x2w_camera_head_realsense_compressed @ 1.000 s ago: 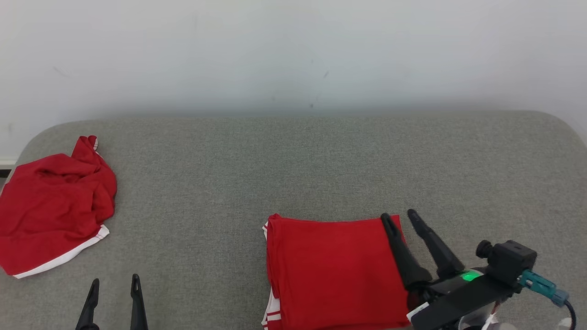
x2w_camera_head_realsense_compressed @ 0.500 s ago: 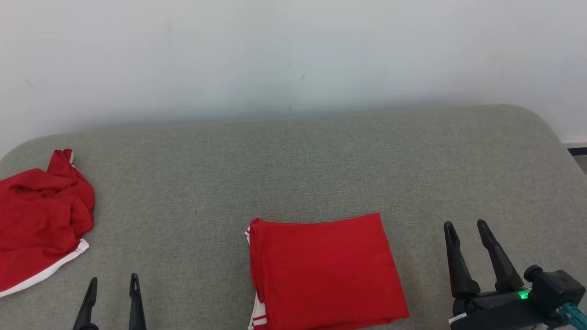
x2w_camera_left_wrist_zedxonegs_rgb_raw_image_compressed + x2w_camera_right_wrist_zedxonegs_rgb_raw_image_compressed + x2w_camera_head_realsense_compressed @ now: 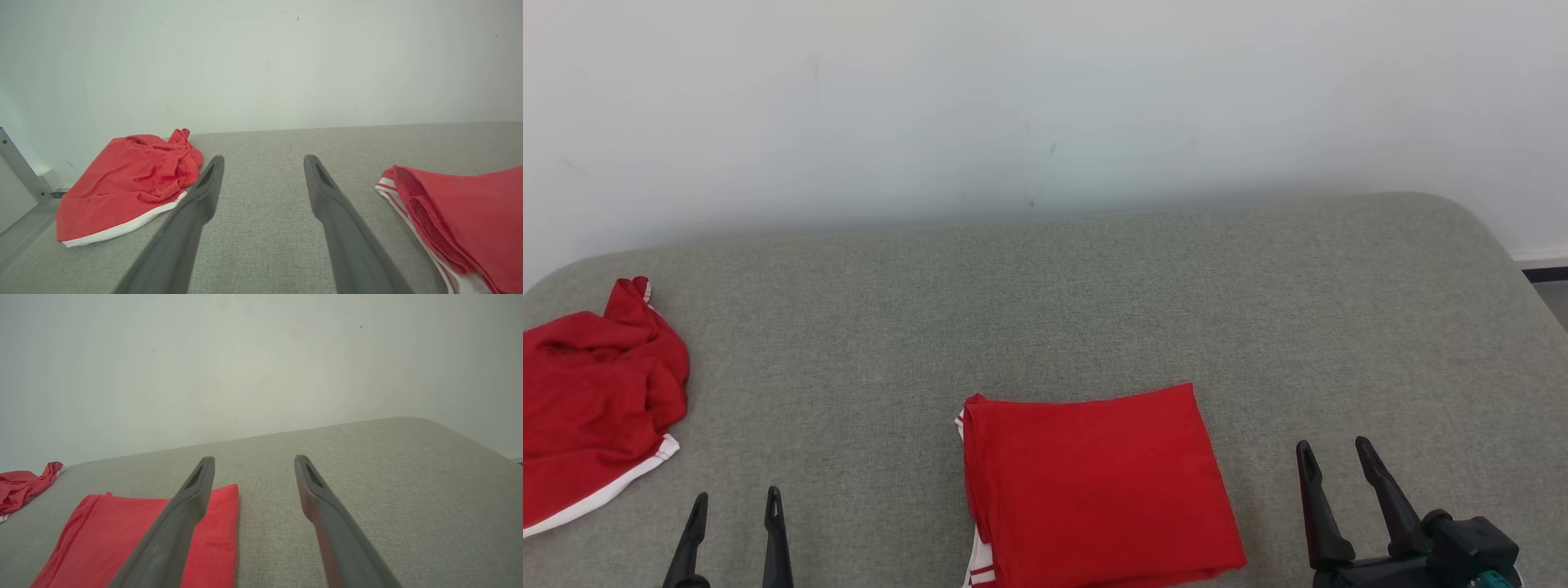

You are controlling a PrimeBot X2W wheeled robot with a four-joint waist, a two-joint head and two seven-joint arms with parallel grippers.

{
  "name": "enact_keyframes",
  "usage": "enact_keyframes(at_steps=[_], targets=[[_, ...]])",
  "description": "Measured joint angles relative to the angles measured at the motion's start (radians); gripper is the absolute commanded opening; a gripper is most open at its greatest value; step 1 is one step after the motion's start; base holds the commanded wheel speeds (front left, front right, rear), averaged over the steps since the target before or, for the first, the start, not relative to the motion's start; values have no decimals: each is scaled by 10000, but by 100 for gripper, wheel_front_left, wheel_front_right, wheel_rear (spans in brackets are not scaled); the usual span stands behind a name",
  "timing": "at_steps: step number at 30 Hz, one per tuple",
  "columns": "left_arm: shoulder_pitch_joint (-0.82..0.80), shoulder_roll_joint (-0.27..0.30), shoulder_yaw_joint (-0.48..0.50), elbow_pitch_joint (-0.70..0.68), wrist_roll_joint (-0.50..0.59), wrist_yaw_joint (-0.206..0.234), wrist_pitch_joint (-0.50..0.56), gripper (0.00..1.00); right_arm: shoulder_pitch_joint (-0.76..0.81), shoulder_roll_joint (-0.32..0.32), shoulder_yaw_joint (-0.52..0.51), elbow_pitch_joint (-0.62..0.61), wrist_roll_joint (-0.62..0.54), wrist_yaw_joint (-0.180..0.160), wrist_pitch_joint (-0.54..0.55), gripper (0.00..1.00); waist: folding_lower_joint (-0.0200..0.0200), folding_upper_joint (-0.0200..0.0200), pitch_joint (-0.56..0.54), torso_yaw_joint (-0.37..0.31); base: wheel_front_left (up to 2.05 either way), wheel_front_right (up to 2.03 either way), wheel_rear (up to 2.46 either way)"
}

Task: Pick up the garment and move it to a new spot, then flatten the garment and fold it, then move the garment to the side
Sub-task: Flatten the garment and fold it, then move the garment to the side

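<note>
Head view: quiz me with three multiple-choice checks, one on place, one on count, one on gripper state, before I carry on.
1. Where on the grey fabric surface does the crumpled red garment with white trim lie?
A) far left
B) far right
C) atop the folded one

2. How many red garments are there?
A) one
B) two
C) three

3. The right gripper is:
A) shut on cloth
B) open, empty, right of the neatly folded red garment
C) open, pressing on it

Answers:
1 A, it lies at the left edge.
2 B, one is crumpled and one is folded.
3 B, its fingers stand spread beside the fold, with bare surface between.
</note>
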Motion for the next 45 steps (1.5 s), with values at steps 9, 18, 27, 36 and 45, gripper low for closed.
enact_keyframes(at_steps=[9, 18, 27, 36, 45], targets=[[75, 17, -121, -13, 73, -10, 0, 100, -39, 270, -151, 94, -780, 0, -10, 100, 0, 0, -36, 127, 0, 0, 0], [119, 31, -242, 4, 98, -10, 0, 100, -51, 378, -88, 253, -1014, 0, -12, 100, 0, 1, -10, 196, 0, 0, 0], [119, 54, -328, 38, 102, -10, 0, 100, -137, 362, 63, 462, -1081, 0, -12, 100, 0, 0, 5, 245, 0, 0, 0], [136, 104, -357, 44, 102, 0, 0, 100, -154, 351, 136, 692, -1080, 0, -12, 100, 0, 0, 6, 263, 0, 0, 0], [133, 146, -382, 82, 96, 2, 0, 100, -1311, -105, 876, 2021, -752, 0, 545, 100, 0, 0, 17, 253, 0, 0, 0]])
